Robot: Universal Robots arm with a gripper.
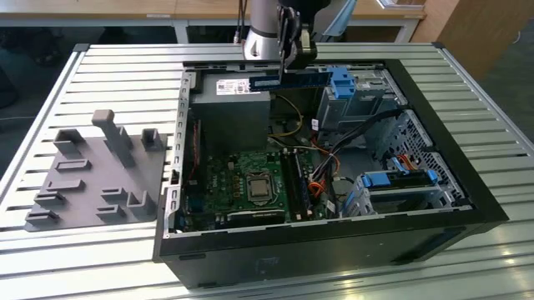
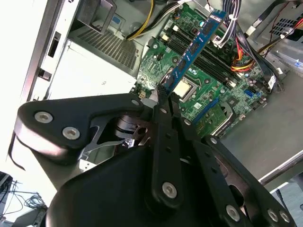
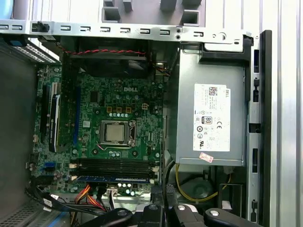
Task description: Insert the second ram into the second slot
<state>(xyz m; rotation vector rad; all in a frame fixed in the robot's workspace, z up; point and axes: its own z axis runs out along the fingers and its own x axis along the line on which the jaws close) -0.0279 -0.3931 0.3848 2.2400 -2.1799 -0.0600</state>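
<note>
The second ram point(image 1: 284, 82), a thin dark-blue stick, hangs level high above the open computer case, over the grey power supply point(image 1: 236, 112). My gripper point(image 1: 289, 72) is shut on its upper edge. In the second wrist view the black fingers point(image 2: 163, 106) pinch the ram point(image 2: 194, 45), which reaches out over the green motherboard point(image 2: 213, 101). The black memory slots point(image 1: 299, 184) lie well below and toward the case front, beside the processor point(image 1: 257, 185). In the first wrist view the slots point(image 3: 116, 165) lie in a row, with a blue stick point(image 3: 113, 178) lined up along them.
The case point(image 1: 467, 206) lies open on a slatted metal table point(image 1: 125, 69). Blue drive-bay clips point(image 1: 342, 81) and cables point(image 1: 321, 162) crowd the side of the slots at the exterior view's right. A grey fixture plate with posts point(image 1: 92, 181) sits at the exterior view's left.
</note>
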